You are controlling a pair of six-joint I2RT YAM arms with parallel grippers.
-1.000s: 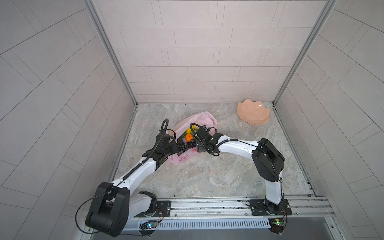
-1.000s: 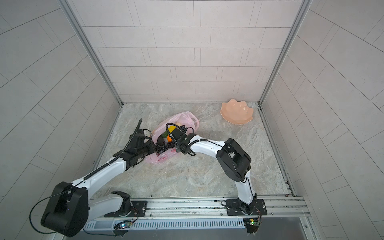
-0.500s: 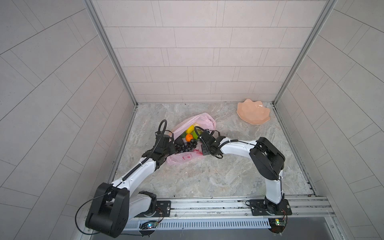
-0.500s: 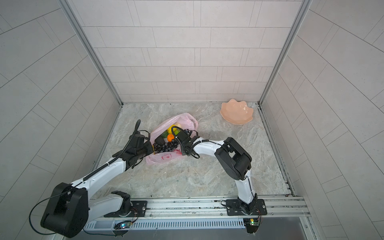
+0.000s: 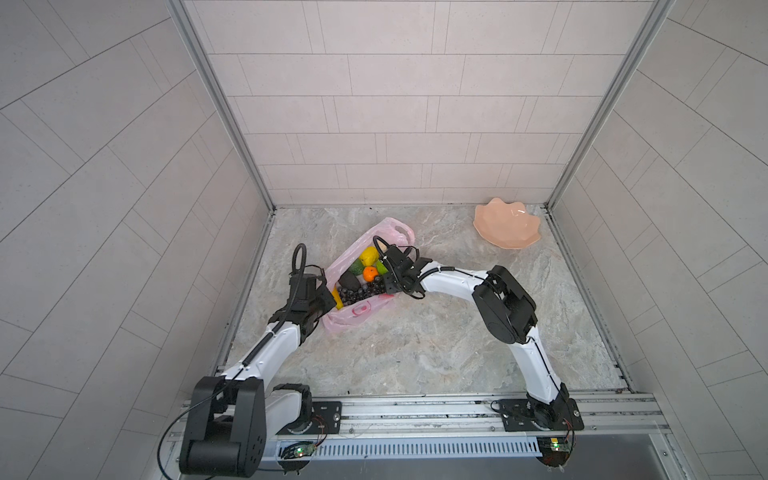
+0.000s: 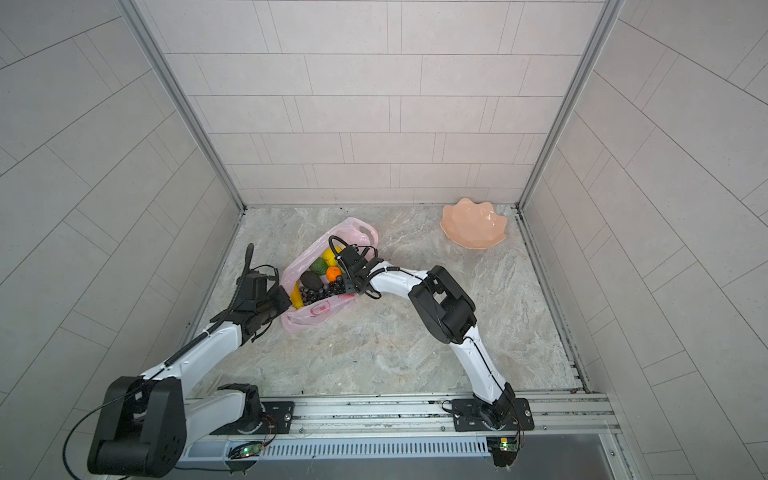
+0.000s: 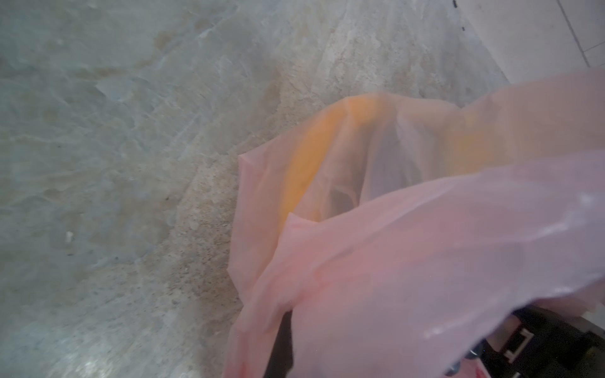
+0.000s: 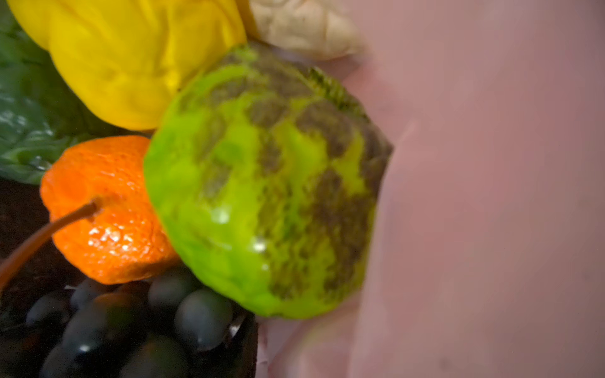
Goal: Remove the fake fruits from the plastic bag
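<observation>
The pink plastic bag (image 5: 349,320) (image 6: 307,319) lies open on the stone floor. Inside show a yellow fruit (image 5: 368,255), an orange (image 5: 370,273), a dark avocado (image 5: 349,281), grapes (image 5: 359,293) and a banana (image 5: 336,300). My left gripper (image 5: 328,299) (image 6: 286,301) is shut on the bag's left edge; pink film (image 7: 425,261) drapes over its finger (image 7: 283,340). My right gripper (image 5: 384,284) (image 6: 348,286) sits at the bag's right edge. A mottled green fruit (image 8: 262,183) lies just ahead of it. One finger (image 8: 244,347) shows beside the film (image 8: 491,196); the other finger is hidden.
A peach scalloped bowl (image 5: 507,224) (image 6: 473,224) stands at the back right, near the wall. Tiled walls close in the floor on three sides, and a metal rail (image 5: 415,411) runs along the front.
My right gripper has stayed at the bag's right side. The bag's mouth has spread wider, and more fruit shows. My left gripper has kept its hold.
</observation>
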